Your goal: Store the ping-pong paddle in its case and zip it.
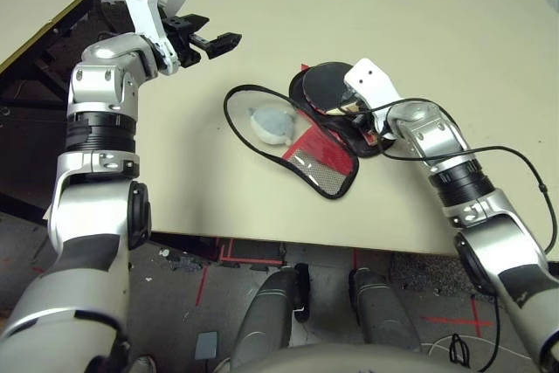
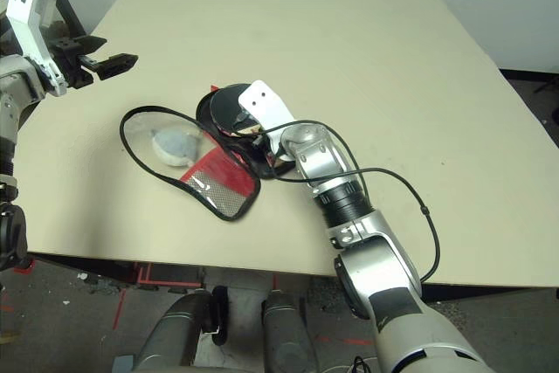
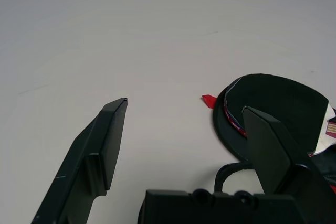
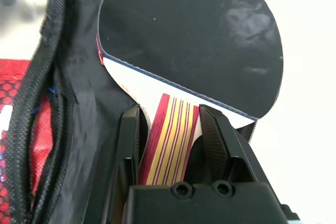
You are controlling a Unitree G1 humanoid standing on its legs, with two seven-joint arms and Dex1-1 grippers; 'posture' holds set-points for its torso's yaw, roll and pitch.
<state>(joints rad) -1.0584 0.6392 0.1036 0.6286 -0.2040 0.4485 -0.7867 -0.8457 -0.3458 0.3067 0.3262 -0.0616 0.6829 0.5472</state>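
Note:
The ping-pong paddle [image 1: 325,85] lies near the table's middle, its black face [image 4: 189,40] on the right half of the case. My right gripper [image 4: 170,113] is shut on the tan-and-red striped handle [image 4: 170,145]. The case [image 1: 316,153] lies unzipped and spread flat, black with a red panel and mesh, and its zipper rim loops out to the left. My left gripper [image 1: 220,29] hangs open and holds nothing, above the table to the left of and beyond the case. In its wrist view the left gripper [image 3: 185,105] faces bare table with the paddle's face [image 3: 273,108] off to one side.
A small grey-blue soft lump [image 1: 273,123] sits inside the case's left half. A black cable [image 1: 515,159] loops over the beige table [image 1: 393,6] beside my right forearm. A dark rack [image 1: 44,67] stands off the table's left edge. The table's front edge runs just below the case.

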